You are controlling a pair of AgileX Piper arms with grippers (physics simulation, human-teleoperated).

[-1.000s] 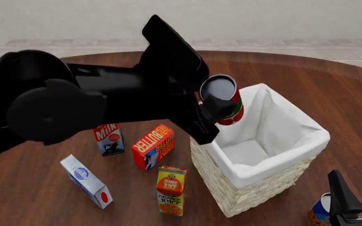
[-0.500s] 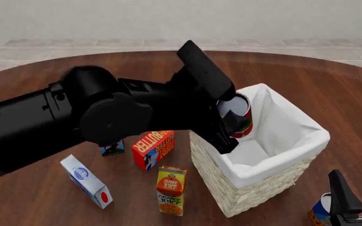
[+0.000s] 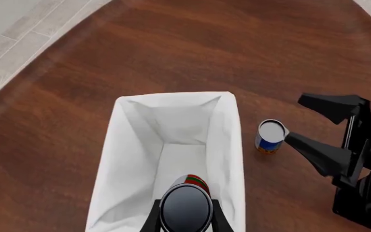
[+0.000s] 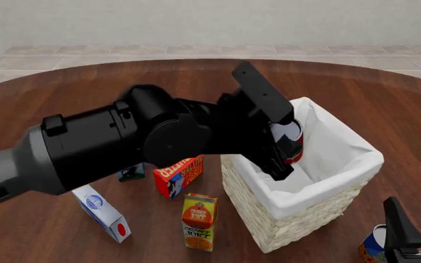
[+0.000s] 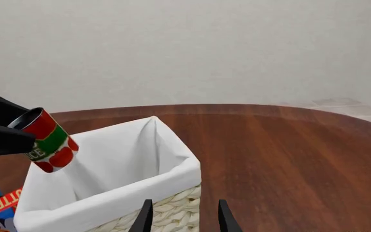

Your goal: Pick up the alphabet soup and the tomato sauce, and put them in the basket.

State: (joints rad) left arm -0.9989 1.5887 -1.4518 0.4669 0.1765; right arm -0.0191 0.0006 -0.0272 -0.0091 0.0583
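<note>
The tomato sauce (image 4: 291, 143), a red can with green marks, is tilted and hangs low in the mouth of the basket (image 4: 342, 186). My left gripper (image 4: 278, 150) is shut on it. In the left wrist view the tomato sauce (image 3: 185, 207) sits between the fingers (image 3: 152, 221), above the basket's white lining (image 3: 172, 104). The right wrist view shows the tomato sauce (image 5: 50, 140) over the basket (image 5: 127, 188). The alphabet soup (image 4: 371, 247) stands on the table right of the basket. My right gripper (image 4: 418, 226) is open beside it, with nothing between its fingers.
On the table left of the basket are a butter box (image 4: 178, 174), an orange juice carton (image 4: 198, 220), a white carton lying down (image 4: 101, 212) and a milk carton (image 4: 130, 173) mostly hidden by my left arm. The round wooden table (image 4: 386, 109) extends behind the basket.
My left arm has swung right and down, carrying the tomato sauce from above the basket's near-left rim into its mouth. The right gripper and the alphabet soup have not moved.
</note>
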